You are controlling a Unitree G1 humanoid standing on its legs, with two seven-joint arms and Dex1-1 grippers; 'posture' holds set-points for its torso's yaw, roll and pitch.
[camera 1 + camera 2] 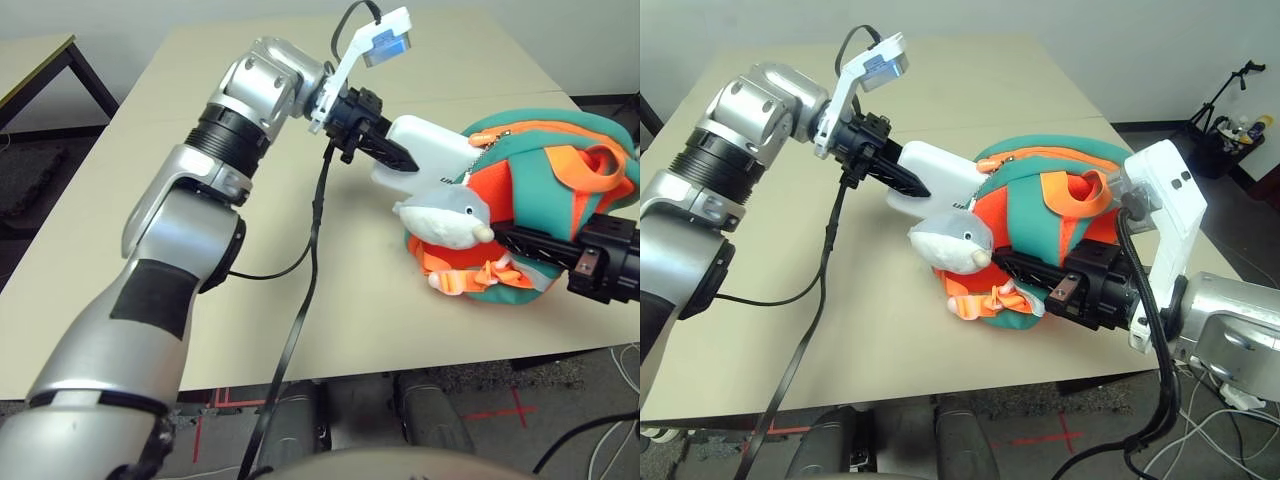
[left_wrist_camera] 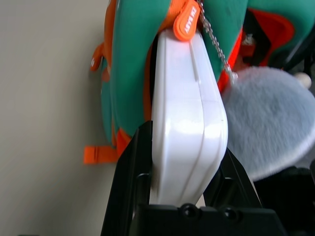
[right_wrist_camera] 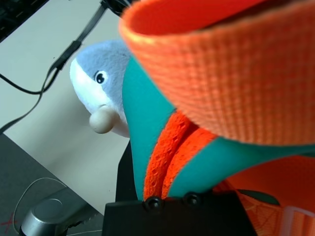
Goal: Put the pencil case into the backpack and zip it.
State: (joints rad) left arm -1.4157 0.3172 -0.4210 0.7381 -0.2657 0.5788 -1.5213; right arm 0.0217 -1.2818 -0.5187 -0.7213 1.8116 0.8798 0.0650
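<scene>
Left gripper (image 2: pixel 184 196) clamps the pencil case (image 1: pixel 425 150), nosing it into the backpack (image 1: pixel 1040 175); right gripper (image 1: pixel 1025 268) pinches the fabric, steadying the opening.

My left gripper's matt black plastic fingers (image 2: pixel 129 172) bear a glossy, smooth white hard-plastic pencil case (image 2: pixel 184 123). The orange-and-teal backpack (image 1: pixel 1040 180) is soft cloth with coarse woven orange webbing (image 3: pixel 231 73); its grey-white dolphin charm (image 1: pixel 447 215) is fuzzy plush. The beige table (image 1: pixel 160 130) looks matt.

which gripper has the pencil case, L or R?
Left gripper: its fingers clamp the white pencil case at the backpack opening. The right gripper is shut on the backpack's fabric instead.
</scene>
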